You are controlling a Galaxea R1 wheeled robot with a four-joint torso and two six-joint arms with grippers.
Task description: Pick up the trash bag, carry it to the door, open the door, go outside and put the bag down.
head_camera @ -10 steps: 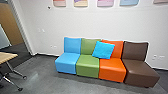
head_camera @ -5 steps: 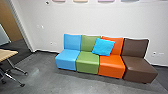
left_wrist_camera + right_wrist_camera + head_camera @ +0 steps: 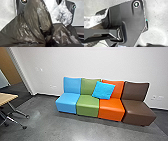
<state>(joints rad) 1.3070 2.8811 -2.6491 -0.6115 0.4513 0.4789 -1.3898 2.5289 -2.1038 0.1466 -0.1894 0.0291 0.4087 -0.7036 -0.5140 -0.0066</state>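
You can't tell how far your left tool is open; the trash bag [image 3: 31,23] draws together into dark folds right by it, so you likely have it by the neck, though the grip itself is unclear. How far your right tool is open, or whether it has hold of anything, you can't tell either.

Watch that bunched neck: if the load pulls on thin film, it could slip or tear. The bag spreads over the robot's base [image 3: 127,18], so a turn could drag it across an edge and snag or split it. Swinging left, you could catch it on the table [image 3: 8,99] or its wheeled legs; too far forward, you could brush the row of 4 seats [image 3: 87,107].

As for what the bag holds, its dark, see-through film is creased and you can't make out the contents. Crumpled white plastic [image 3: 65,15] shows just beside it, and you can't tell if that is inside, part of it or separate. Farther out, a turquoise cushion [image 3: 103,90] leans across the green and orange backs
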